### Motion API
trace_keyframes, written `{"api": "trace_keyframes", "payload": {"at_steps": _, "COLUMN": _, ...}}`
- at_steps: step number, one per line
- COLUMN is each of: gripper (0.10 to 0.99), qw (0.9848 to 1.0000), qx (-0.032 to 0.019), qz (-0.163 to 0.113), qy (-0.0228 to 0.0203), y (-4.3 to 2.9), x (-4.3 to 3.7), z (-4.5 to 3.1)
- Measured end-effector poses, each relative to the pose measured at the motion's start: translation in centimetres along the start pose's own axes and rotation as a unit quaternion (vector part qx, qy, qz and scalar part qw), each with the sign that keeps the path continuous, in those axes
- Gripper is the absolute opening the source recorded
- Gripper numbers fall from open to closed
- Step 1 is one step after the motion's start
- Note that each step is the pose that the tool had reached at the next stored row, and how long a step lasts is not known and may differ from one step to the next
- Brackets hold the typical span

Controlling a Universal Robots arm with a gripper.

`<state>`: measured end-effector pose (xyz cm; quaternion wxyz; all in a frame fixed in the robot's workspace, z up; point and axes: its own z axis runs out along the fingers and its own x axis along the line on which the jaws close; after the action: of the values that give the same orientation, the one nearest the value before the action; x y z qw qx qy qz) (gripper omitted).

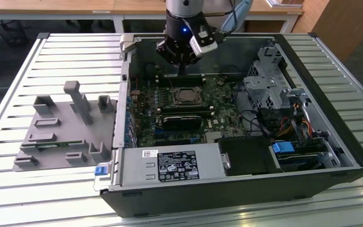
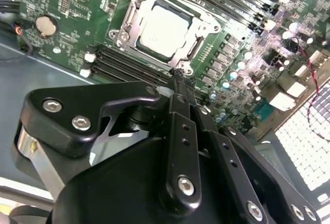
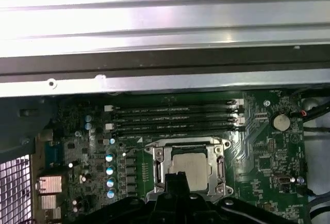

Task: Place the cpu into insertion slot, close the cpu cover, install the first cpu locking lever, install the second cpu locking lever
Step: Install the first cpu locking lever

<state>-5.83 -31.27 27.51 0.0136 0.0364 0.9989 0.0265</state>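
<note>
Green circuit board (image 2: 67, 7) bears silvery cpu (image 2: 164, 30) framed by metal cpu cover (image 2: 203, 28); tool (image 2: 179, 79) pressed together.

I count one cpu (image 3: 192, 168) framed by one cpu cover (image 3: 154, 159). In the first wrist view there are four long black memory slots (image 3: 175, 120) and one round coin cell (image 3: 280, 122) on the one green board (image 3: 268, 157). In the exterior view I see one open computer case (image 1: 232, 201) and one grey fixture (image 1: 55, 132) on one slatted table (image 1: 74, 52).
</note>
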Motion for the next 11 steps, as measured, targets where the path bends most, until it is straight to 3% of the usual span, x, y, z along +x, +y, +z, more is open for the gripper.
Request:
{"api": "trace_keyframes", "payload": {"at_steps": 8, "gripper": 0.106, "qw": 1.0, "qx": -0.0008, "qz": -0.001, "qy": -0.0003, "y": -0.15, "x": 1.95, "z": 0.14}}
{"api": "trace_keyframes", "payload": {"at_steps": 11, "gripper": 0.106, "qw": 0.9999, "qx": -0.0021, "qz": -0.015, "qy": 0.0006, "y": -0.17, "x": 2.1, "z": 0.35}}
